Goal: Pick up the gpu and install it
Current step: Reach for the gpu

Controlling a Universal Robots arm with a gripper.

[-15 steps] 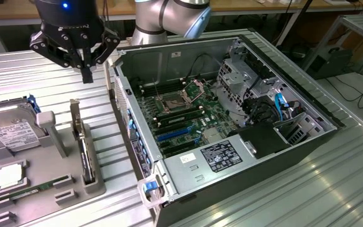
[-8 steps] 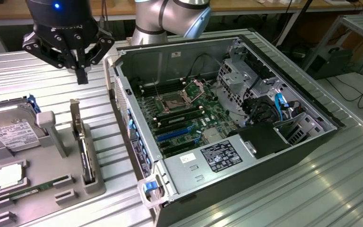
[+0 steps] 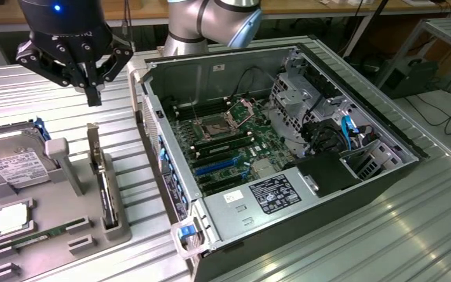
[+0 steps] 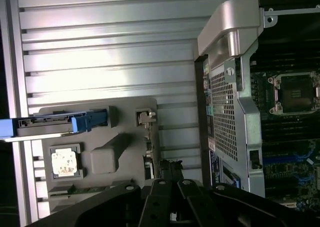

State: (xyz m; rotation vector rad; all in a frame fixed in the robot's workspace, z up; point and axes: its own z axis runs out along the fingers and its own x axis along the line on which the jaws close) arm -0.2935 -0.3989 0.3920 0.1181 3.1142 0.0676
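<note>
We have the jaws hanging above the bench (image 3: pixel 69 94), pressed shut on nothing, up behind the far end of the gpu (image 3: pixel 103 182). So the pick-up is not yet made: the gpu stands on edge in its slot of the grey holder (image 3: pixel 122 229), silver bracket end toward the jaws, untouched. By our reckoning the whole job lies ahead, both the grasp and the seating. The open computer case (image 3: pixel 312 53) waits just beside the holder, on the exterior view's right, its blue expansion slots (image 3: pixel 214 167) bare.

The exterior view gives us the card's full length, the hard drive (image 3: pixel 14 164) and the green memory stick (image 3: pixel 41 238) in the same holder. The wrist view looks straight down, so there the gpu (image 4: pixel 148 154) is a thin edge-on line in the holder (image 4: pixel 125 137), just ahead of the shut jaws, and we see the case's perforated rear wall (image 4: pixel 225 112).
</note>
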